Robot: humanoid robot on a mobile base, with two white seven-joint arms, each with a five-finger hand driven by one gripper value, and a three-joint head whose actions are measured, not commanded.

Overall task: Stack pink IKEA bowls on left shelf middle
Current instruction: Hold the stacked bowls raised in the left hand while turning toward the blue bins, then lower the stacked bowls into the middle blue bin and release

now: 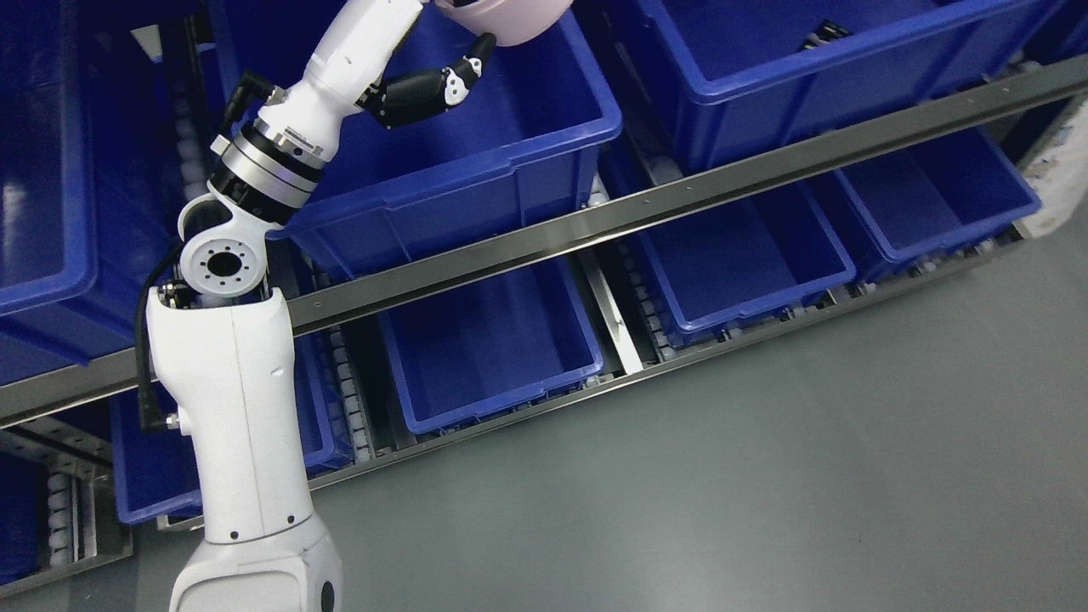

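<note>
A pale pink bowl (510,21) shows at the top edge, cut off by the frame. My left arm rises from the lower left, and my left hand (463,47) is at the bowl's underside. Its black thumb (472,68) presses against the bowl's outer wall; the other fingers are hidden beyond the picture's edge. The bowl hangs over the open blue bin (510,161) in the middle of the upper shelf level. I cannot see any other bowl inside that bin. The right arm does not show.
More blue bins surround it: one at the upper right (807,93), one at the left (42,187), and a lower row (493,357) (739,263) (935,200). A steel shelf rail (646,212) crosses diagonally. Grey floor (765,476) fills the lower right.
</note>
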